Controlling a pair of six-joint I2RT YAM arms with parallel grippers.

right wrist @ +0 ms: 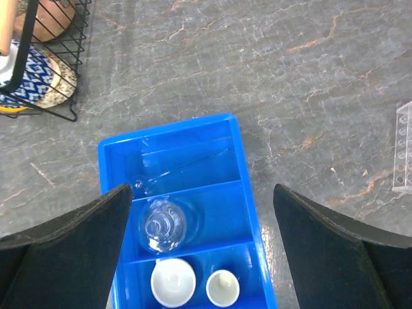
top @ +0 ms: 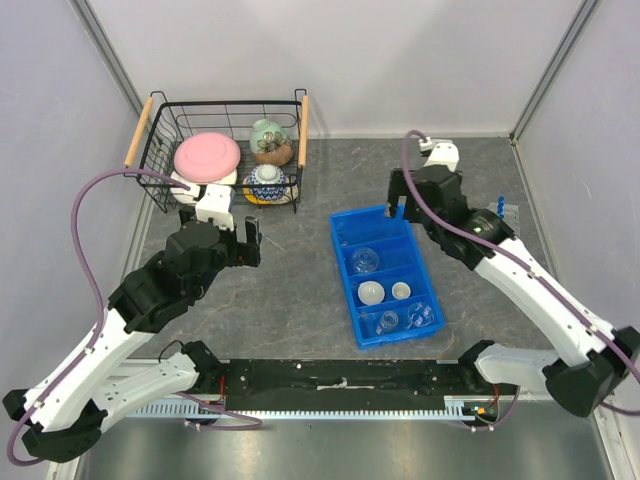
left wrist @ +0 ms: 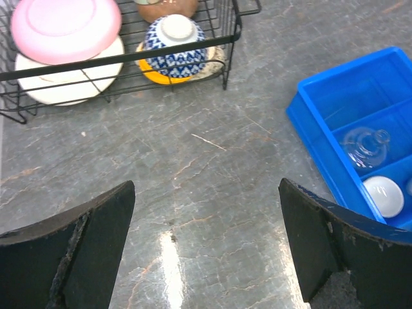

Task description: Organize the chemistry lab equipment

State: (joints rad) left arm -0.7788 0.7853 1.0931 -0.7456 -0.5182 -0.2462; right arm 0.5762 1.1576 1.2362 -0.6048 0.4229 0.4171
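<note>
Landmark: blue tray (top: 385,275), four compartments.
Large flask (top: 364,261): second compartment from the tray's far end, alone.
White dishes (top: 371,292): third compartment, side by side; like kept with like, apparently.
Small flasks (top: 388,321): nearest compartment, paired.
Far compartment: something thin and clear; cannot identify.
Blue-capped tubes (top: 499,205): in clear rack (top: 510,216) right of the tray, outside it; probably still to sort.
Right gripper (right wrist: 199,193): jaws apart, empty, above the tray's far end.
Left gripper (left wrist: 206,187): jaws wide, empty, left of the tray; likely giving room.
</note>
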